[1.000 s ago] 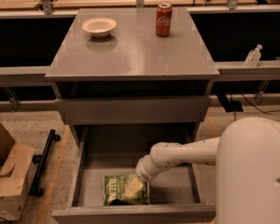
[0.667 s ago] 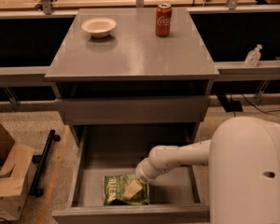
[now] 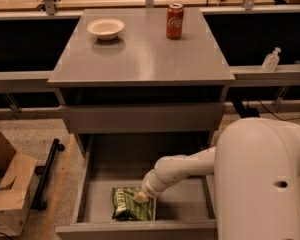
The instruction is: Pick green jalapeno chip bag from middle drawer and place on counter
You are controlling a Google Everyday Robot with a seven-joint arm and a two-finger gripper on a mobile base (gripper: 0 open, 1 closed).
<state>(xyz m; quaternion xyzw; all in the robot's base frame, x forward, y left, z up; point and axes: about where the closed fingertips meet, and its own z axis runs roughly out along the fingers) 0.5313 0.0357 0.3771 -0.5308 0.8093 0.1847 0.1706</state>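
Observation:
The green jalapeno chip bag (image 3: 131, 206) lies flat on the bottom of the open middle drawer (image 3: 85, 184), near its front edge. My white arm reaches down into the drawer from the right. My gripper (image 3: 141, 197) is at the bag's upper right corner and touches it. The grey counter (image 3: 140, 54) is the cabinet top above the drawer.
A white bowl (image 3: 105, 28) and a red soda can (image 3: 174, 20) stand at the back of the counter. A cardboard box (image 3: 10, 189) and a black bar (image 3: 46, 174) lie on the floor to the left. A sanitizer bottle (image 3: 271, 60) stands on the right ledge.
The arm's white body has grown larger in view on the right. The gripper has stayed at the bag's upper right corner and the bag's right edge has drawn in to the left.

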